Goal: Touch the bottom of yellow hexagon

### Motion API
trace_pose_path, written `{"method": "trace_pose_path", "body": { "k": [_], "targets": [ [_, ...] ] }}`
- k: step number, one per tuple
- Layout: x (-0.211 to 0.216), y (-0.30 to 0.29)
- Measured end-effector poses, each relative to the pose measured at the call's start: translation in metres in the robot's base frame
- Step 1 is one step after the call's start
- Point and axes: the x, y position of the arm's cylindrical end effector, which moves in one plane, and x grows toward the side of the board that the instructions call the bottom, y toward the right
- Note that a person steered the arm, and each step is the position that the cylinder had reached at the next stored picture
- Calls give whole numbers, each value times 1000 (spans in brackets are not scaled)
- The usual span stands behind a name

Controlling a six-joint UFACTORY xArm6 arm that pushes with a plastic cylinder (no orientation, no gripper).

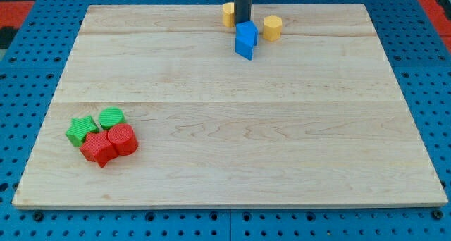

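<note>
My tip (244, 22), a bare dark rod tool holding nothing, meets the blue block's (246, 39) top edge. The yellow plastic hexagon (273, 27) sits just to its right on the wooden desk (232, 121).

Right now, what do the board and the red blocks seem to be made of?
The board looks like pale wood with a smooth matt finish: grain lines and plank seams show. The red cylinder and the other red block look like plastic, perhaps 3D-printed: uniform colour and fine ridges on top. My tip is far from them, beside the blue block.
</note>
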Motion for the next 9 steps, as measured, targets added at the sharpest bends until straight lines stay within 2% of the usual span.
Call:
{"method": "trace_pose_path", "body": {
  "k": [1, 2, 6, 8, 9],
  "targets": [
    [-18, -19],
    [-56, -16],
    [-57, 16],
    [-49, 85],
    [-39, 21]
  ]
}}
